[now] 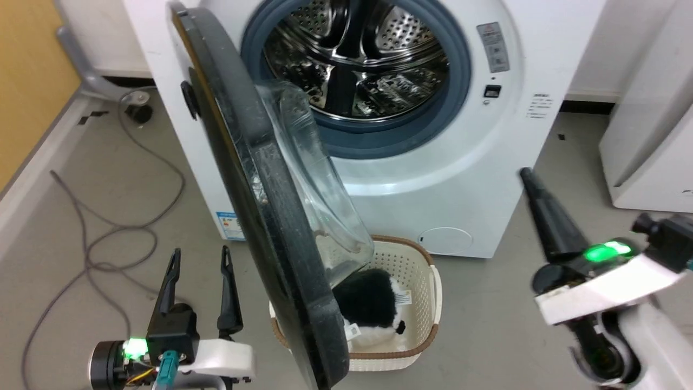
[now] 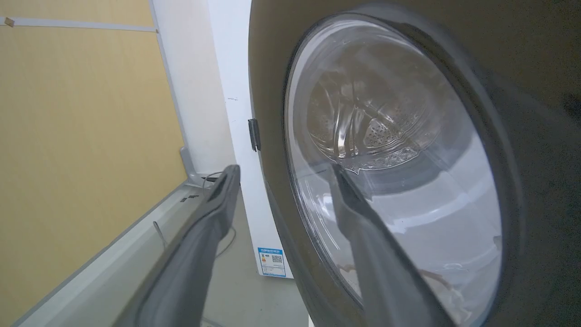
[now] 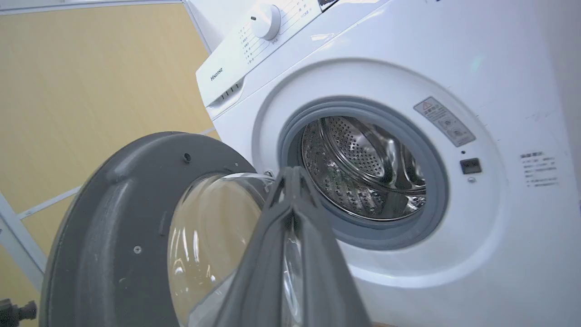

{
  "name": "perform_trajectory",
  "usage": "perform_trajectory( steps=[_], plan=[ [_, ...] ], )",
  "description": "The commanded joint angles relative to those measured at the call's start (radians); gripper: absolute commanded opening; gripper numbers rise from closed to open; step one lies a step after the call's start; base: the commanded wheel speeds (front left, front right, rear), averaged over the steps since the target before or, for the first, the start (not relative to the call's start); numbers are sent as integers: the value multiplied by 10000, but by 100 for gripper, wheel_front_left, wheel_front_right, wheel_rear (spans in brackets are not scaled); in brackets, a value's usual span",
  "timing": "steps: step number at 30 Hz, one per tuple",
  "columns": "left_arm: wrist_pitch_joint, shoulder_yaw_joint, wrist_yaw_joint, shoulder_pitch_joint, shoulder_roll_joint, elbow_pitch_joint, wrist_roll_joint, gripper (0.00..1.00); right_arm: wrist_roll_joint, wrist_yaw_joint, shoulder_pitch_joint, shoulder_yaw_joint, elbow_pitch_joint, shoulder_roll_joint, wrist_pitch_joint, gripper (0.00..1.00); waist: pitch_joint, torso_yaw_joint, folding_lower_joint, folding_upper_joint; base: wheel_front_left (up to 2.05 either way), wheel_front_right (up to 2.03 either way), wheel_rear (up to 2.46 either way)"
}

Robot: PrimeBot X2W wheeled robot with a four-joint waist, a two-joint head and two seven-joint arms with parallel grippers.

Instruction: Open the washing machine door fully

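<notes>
The washing machine door (image 1: 260,189) stood swung well out from the washing machine (image 1: 487,179), seen almost edge-on in the head view, running from the upper left down to the bottom centre, with its glass bowl bulging toward the right. The steel drum (image 1: 357,54) lay exposed at the top centre. At the lower left, the left gripper (image 1: 200,251) pointed up the frame with its fingers spread apart and nothing between them, just left of the door's dark outer face. At the right, the right gripper (image 1: 526,173) had its fingers pressed together on nothing, apart from the door. A white basket (image 1: 422,260) holding a black-and-white plush toy (image 1: 368,298) sat on the floor behind the door's lower edge.
</notes>
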State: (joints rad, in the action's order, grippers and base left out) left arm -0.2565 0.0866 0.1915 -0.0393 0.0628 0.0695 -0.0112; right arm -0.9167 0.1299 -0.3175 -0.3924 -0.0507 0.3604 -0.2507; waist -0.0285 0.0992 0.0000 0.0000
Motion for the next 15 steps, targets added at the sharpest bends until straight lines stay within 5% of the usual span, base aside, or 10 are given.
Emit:
perform_trajectory(
  steps=[1,5,10,15],
  plan=[
    [-53,-23,30,136,52,-12,-55,100,213,8,84,69,-45,40,-50,0,67,-78,0,0,0,0,0],
    [-53,-149,73,284,74,-96,-62,100,3335,8,381,1636,387,-123,-104,0,119,-278,0,0,0,0,0],
    [-53,-231,77,353,84,-145,-52,100,6507,8,1489,3327,1270,-1097,-108,0,186,-407,0,0,0,0,0],
    [-53,-299,57,387,95,-162,-53,100,7804,8,2608,4509,1374,-2086,-109,0,279,-457,0,0,0,0,0]
  ],
)
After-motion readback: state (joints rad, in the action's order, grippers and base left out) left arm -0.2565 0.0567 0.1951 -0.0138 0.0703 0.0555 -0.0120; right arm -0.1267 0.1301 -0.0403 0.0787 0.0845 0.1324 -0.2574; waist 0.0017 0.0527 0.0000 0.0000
